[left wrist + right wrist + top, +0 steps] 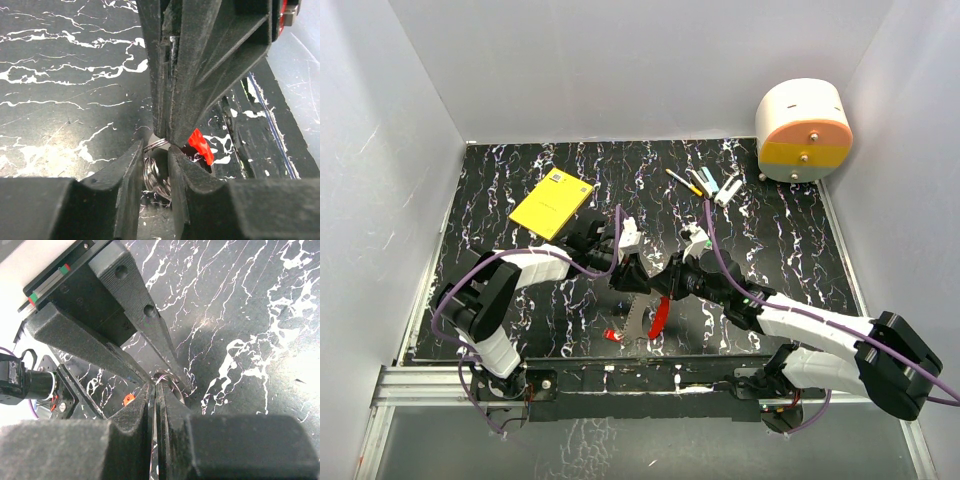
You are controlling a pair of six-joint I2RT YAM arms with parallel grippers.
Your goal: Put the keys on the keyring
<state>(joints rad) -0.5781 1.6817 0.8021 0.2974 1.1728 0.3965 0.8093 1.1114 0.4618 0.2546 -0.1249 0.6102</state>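
Near the table's middle, the left gripper is part open around the silver wire keyring; the right gripper, tip-to-tip with it, is pointing its pinched slim silvery key at the ring.

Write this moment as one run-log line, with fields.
left gripper: part open around coiled silver metal keyring | right gripper: shut, tips at same ring | slim red key, slim whitish-silver key: beside grippers, attachment unclear
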